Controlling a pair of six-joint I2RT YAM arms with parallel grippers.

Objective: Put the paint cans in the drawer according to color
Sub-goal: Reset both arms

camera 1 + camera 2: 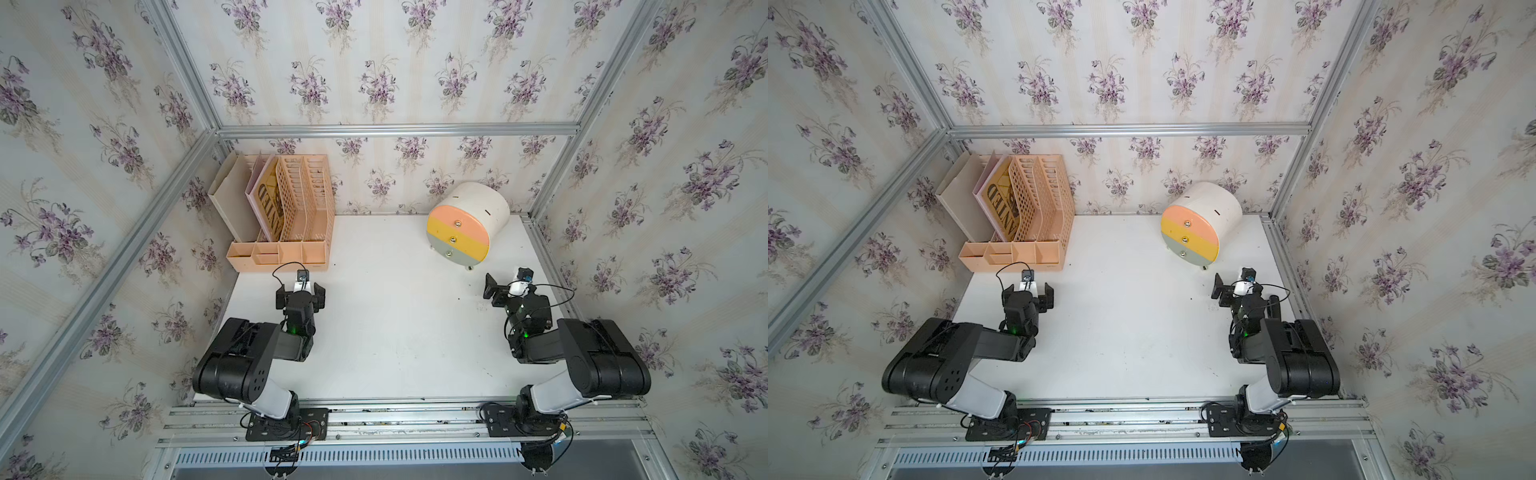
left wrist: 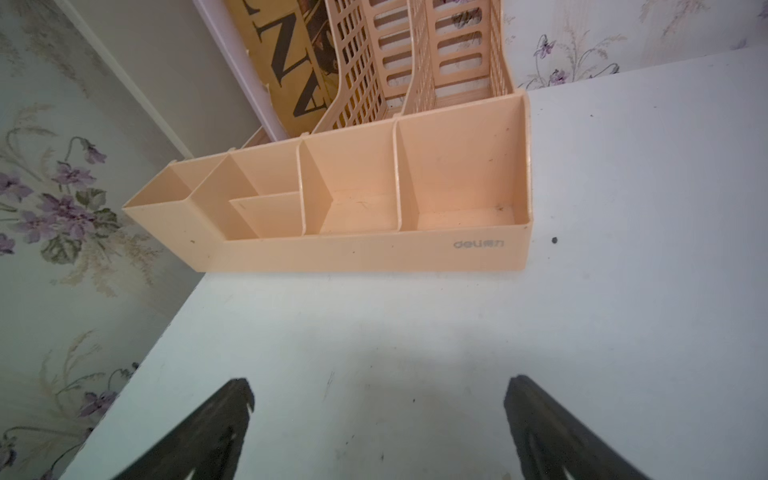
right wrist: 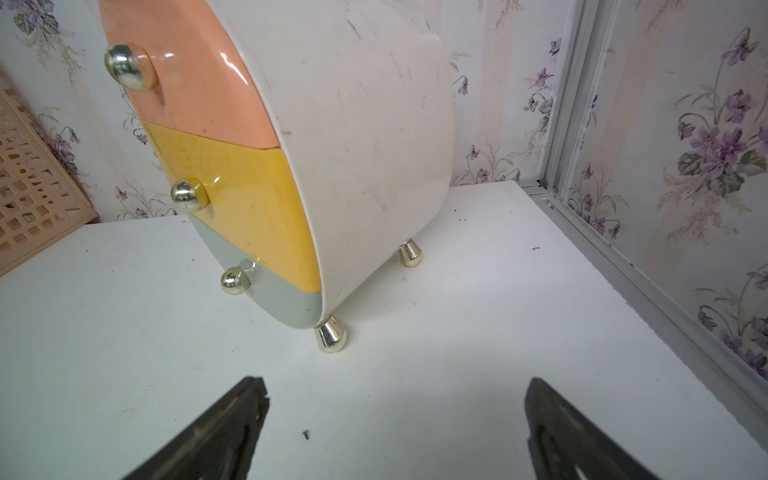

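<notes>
Though close, drawer (image 3: 365,124) beyond right tool (image 3: 395,388)

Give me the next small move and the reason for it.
Likely none but parking the arms: no paint cans show on the table, the drawer has its peach, yellow and grey-green fronts all shut, and the left pincer and right pincer stand open and empty.

White table (image 1: 395,332): file rack (image 1: 286,249), drawer (image 1: 486,203).

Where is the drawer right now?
In both top views the drawer stands near the table's far right corner, just ahead of the right gripper.
</notes>
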